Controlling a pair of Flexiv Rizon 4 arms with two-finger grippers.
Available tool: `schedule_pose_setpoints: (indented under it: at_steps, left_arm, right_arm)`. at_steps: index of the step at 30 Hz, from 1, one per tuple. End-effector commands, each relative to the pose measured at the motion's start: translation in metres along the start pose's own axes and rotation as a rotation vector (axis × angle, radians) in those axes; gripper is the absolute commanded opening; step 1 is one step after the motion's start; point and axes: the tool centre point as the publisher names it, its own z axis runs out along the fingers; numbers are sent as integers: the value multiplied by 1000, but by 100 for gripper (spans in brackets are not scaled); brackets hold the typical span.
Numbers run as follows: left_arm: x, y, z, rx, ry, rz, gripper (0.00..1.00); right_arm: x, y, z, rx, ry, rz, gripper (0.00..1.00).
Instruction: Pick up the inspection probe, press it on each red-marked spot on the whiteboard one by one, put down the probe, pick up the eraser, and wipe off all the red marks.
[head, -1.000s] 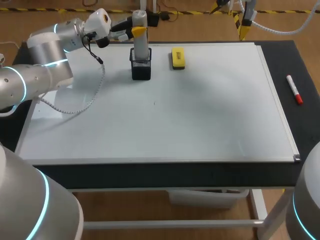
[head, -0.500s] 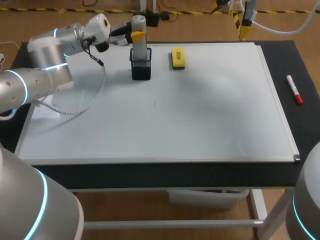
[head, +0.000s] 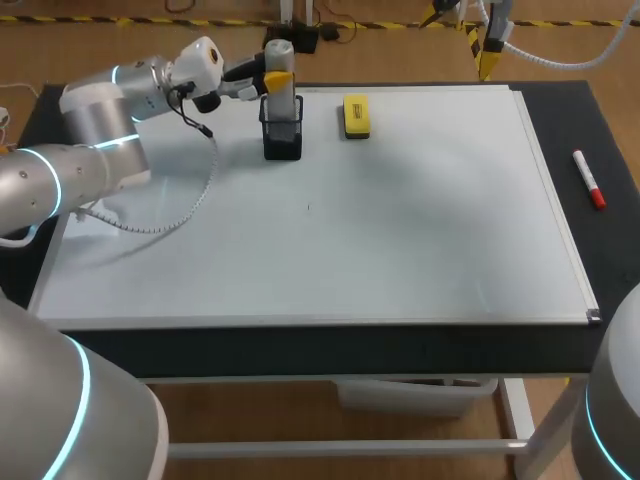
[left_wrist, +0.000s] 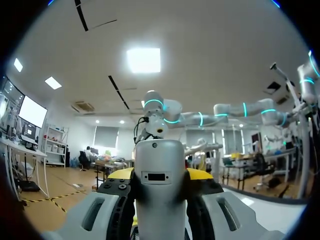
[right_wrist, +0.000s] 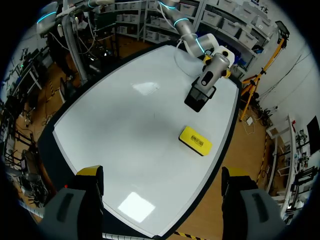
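Probe (head: 281, 85) is seen upright with its lower end in the black mesh holder (head: 283, 140), at the far edge of the whiteboard (head: 400, 230), a little left of its middle. It is pinched near its top by the left jaws. In the left wrist view the grey body (left_wrist: 159, 190) fills the gap, with a yellow tip touching it on each side. The left arm (head: 100, 110) is brought in level from the left. The right jaws are spread wide with nothing between them, held high over the board. The yellow eraser (head: 356, 116) lies untouched just right of the holder, at the far edge. A red pen (head: 589, 179) lies on the dark desk (head: 610, 120), off the board's right edge. No red marks can be made out on the board, only a tiny dark speck near its middle. The step is judged to be at the holder, but lifting out or setting back cannot be told. If the probe is being set back, the jaws should be spread and drawn clear without tipping the holder. The eraser would then be approached from above. If it is being lifted, a straight upward pull is called for.
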Motion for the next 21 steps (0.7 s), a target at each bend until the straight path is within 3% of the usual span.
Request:
schedule_pose_setpoints:
  at_steps: [1, 21]
  left_arm:
    - [-7, 5, -2, 8, 25, -2, 0]
    - [-9, 18, -10, 9, 32, 8, 0]
  right_arm:
    - [-1, -1, -2, 2, 7, -1, 100]
    - [-1, -1, -2, 2, 7, -1, 100]
